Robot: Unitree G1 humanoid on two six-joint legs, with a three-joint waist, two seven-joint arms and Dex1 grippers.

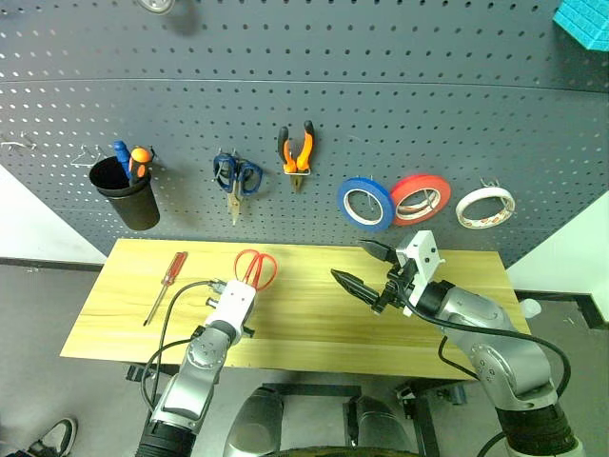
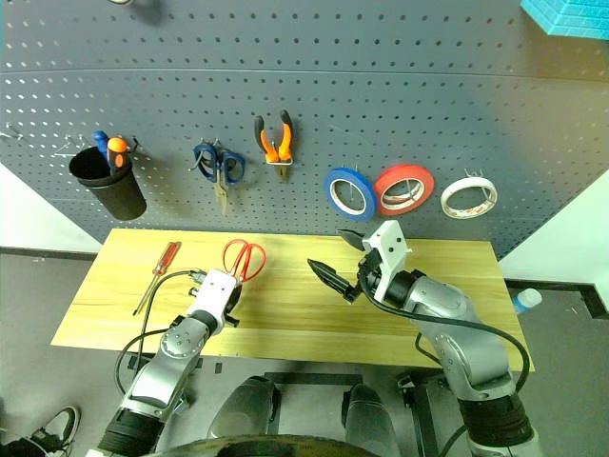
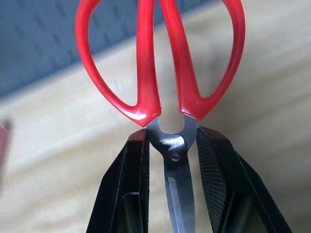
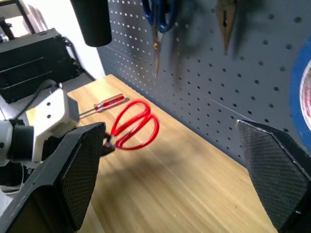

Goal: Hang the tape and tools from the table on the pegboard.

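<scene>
Red-handled scissors (image 3: pixel 160 58) hang just above the table (image 1: pixel 314 328), and my left gripper (image 3: pixel 172 135) is shut on their steel blades near the pivot. The handles (image 1: pixel 255 268) point toward the pegboard (image 1: pixel 381 105). A slim red-handled screwdriver (image 1: pixel 166 284) lies on the table's left part. My right gripper (image 1: pixel 349 261) hovers open over the table's middle with nothing between its fingers. On the pegboard hang the orange-and-black pliers (image 1: pixel 297 150) and, at the far right, the whitish tape (image 1: pixel 484 207).
A black cup (image 1: pixel 127 195) with a blue and an orange screwdriver hangs at the pegboard's left. Blue scissors (image 1: pixel 236 176), a blue roll (image 1: pixel 365 202) and a red-orange roll (image 1: pixel 420 198) hang between. A teal block (image 1: pixel 585 21) sits top right.
</scene>
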